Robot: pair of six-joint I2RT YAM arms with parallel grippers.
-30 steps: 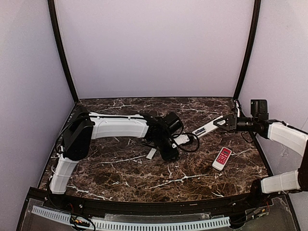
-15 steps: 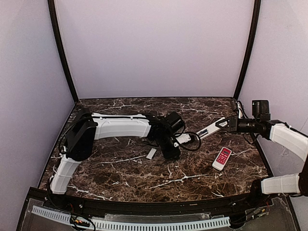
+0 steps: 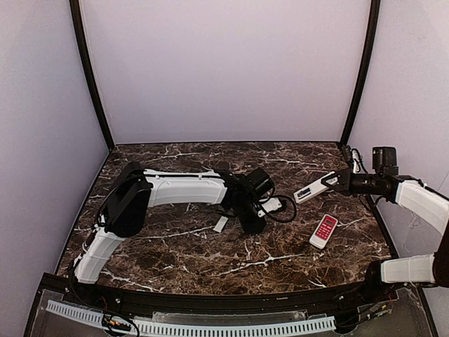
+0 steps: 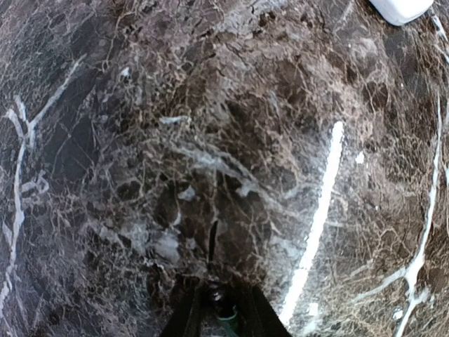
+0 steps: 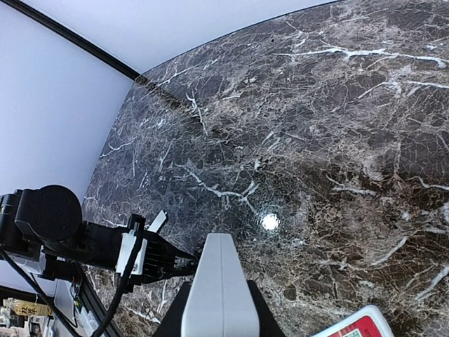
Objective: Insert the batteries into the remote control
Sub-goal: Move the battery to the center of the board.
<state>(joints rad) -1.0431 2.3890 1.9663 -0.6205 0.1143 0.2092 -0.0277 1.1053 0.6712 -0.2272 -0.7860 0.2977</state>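
Note:
My right gripper (image 3: 335, 183) is shut on one end of the long white remote control (image 3: 313, 188), holding it in the air over the right of the table. In the right wrist view the remote control (image 5: 219, 281) sticks out forward between my dark fingers (image 5: 261, 309). My left gripper (image 3: 251, 225) points down at the marble near the middle. In the left wrist view its fingers (image 4: 184, 314) stand close on either side of a small greenish battery (image 4: 225, 313) with a metal tip. My left gripper (image 5: 184, 260) also shows just left of the remote's tip.
A shorter red-and-white remote (image 3: 324, 231) lies on the marble at the right. A small white cover piece (image 3: 220, 224) lies left of my left gripper. A black cable loops by the left wrist (image 3: 283, 210). A rounded white corner (image 4: 401, 7) shows at the left wrist view's top right.
My right gripper has drawn the white remote to the right, away from the left gripper. The left arm has shifted slightly right and its jaws have narrowed around the battery.

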